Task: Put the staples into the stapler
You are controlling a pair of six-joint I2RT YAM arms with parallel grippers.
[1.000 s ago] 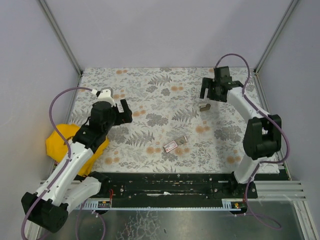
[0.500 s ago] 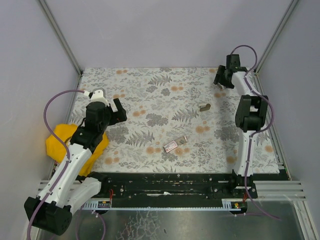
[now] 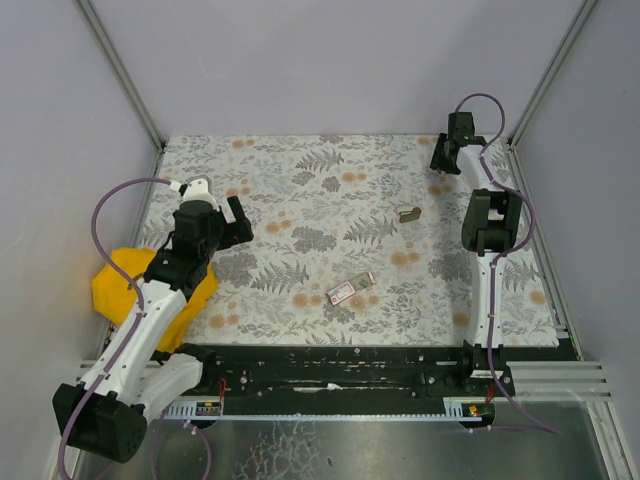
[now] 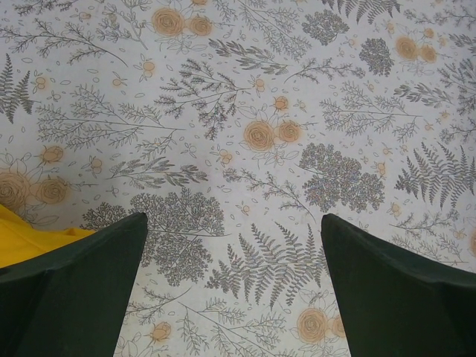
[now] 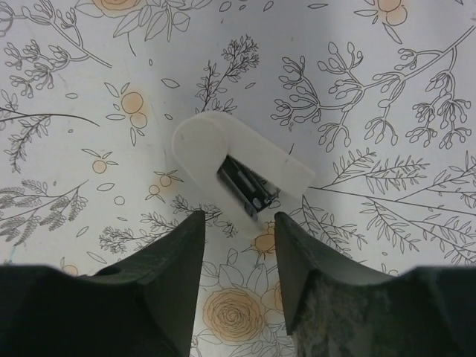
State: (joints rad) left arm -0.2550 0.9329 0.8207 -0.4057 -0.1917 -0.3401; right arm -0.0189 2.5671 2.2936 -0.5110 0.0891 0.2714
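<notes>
The staples [image 3: 350, 290], a small pink-and-white carton with a grey tray, lie on the floral mat near its middle front. The stapler [image 3: 407, 214], a small white piece, lies at the back right. In the right wrist view the stapler [image 5: 238, 175] lies open, with a dark metal channel showing. My right gripper [image 3: 441, 161] is closing, low near the back right corner. Its tips [image 5: 238, 219] sit just short of the stapler. My left gripper [image 3: 243, 222] is open and empty over the left of the mat, with only bare mat between its fingers [image 4: 234, 223].
A yellow cloth [image 3: 118, 285] lies over the mat's front left corner and also shows in the left wrist view [image 4: 15, 236]. Grey walls and metal posts enclose the table. The black rail [image 3: 330, 365] runs along the front.
My right arm swung down, back and right toward the corner. My left gripper drew back slightly to the left. The staples and stapler have not moved.
</notes>
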